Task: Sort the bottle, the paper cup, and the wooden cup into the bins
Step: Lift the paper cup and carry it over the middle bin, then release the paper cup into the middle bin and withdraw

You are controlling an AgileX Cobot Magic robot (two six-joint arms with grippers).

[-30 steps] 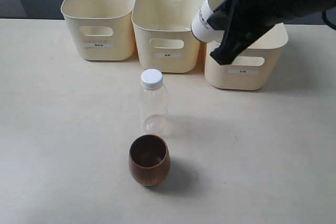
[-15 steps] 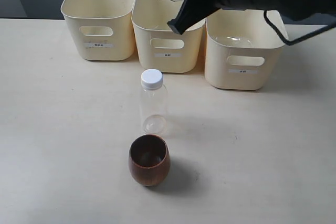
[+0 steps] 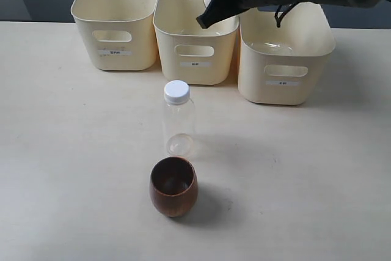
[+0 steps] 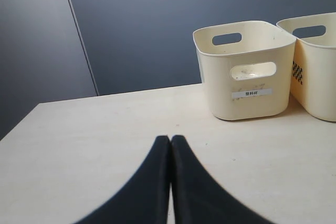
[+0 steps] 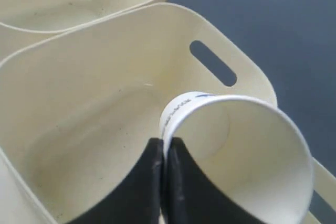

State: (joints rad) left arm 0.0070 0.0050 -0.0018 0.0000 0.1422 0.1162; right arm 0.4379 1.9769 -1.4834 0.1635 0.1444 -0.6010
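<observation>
**Paper cup swung across to the middle bin, not yet let go**

The right gripper (image 5: 165,148) pinches the paper cup (image 5: 236,145) by its wall, one jaw inside the mouth and one outside, with the cup tipped on its side. A second ago the cup hung in front of the right bin (image 3: 253,87). Half a second ago it had crossed toward the back of the middle bin (image 3: 165,41). Now the arm sits further back and lower, and the wrist view looks straight down past the cup into a bare tub. In the exterior view the arm covers nearly all of the cup, so its exact place over the rim is hard to judge there, but it appears to hang above the middle bin's opening rather than inside it.

This suggests the middle bin is the one chosen for the cup, and the carry looks close to finished. What remains for this item is to spread the jaws so that it drops.

The bottle (image 3: 178,120) stands upright on the table (image 3: 73,151), with the wooden cup (image 3: 174,186) just in front of it; neither has been touched. The left bin (image 3: 143,44) holds nothing that can be seen. The left gripper (image 4: 170,145) has its jaws pressed together on nothing, well above the table, with that bin some way ahead.
</observation>
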